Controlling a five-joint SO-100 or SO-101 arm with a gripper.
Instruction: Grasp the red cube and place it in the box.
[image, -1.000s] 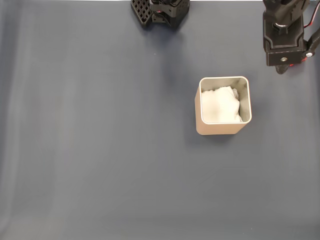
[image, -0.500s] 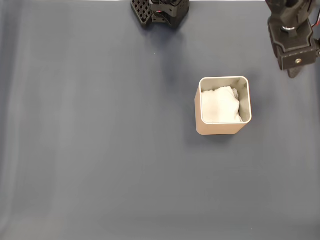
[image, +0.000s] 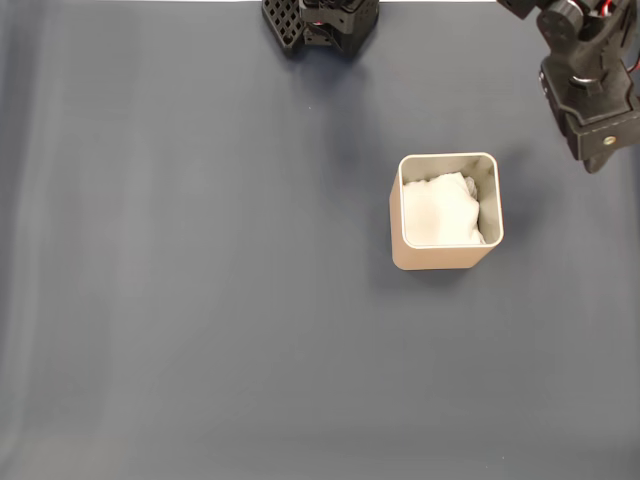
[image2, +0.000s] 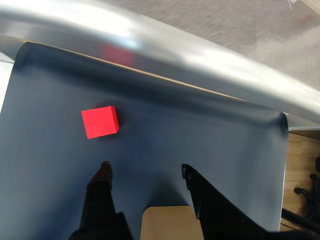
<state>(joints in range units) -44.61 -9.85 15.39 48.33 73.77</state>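
The gripper hangs wide open, holding nothing. In the wrist view the red cube lies on the dark mat, just beyond its left finger. The box sits mid-table in the fixed view, the arm to its far right.

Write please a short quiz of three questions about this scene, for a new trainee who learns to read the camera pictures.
1. True or false: in the wrist view the red cube is held between the fingers of the hand.
2. In the fixed view, what lies inside the box?
A. white padding
B. the red cube
C. a tool
3. Fill in: in the wrist view the cube lies on the dark ___ .

Key:
1. False: the cube lies apart from the open hand.
2. A
3. mat
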